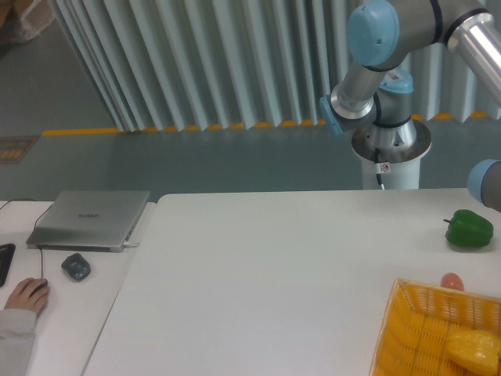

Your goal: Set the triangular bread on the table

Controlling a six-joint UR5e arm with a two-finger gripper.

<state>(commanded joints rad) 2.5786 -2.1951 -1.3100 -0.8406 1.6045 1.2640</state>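
The white table (258, 266) fills the middle of the view. A yellow woven basket (415, 329) sits at its bottom right corner. A yellow-orange lump (473, 350) lies inside the basket at the right edge; it looks like a yellow pepper, but its shape is cut off by the frame. The arm (376, 78) stands at the upper right, with part of another joint (487, 184) at the right edge. The gripper is out of view.
A green pepper (470, 229) lies on the table at the right, beyond the basket. A small orange-pink item (452, 280) shows just behind the basket's far rim. On the adjoining left desk are a closed grey laptop (90, 219), a dark mouse (76, 266) and a person's hand (25, 296).
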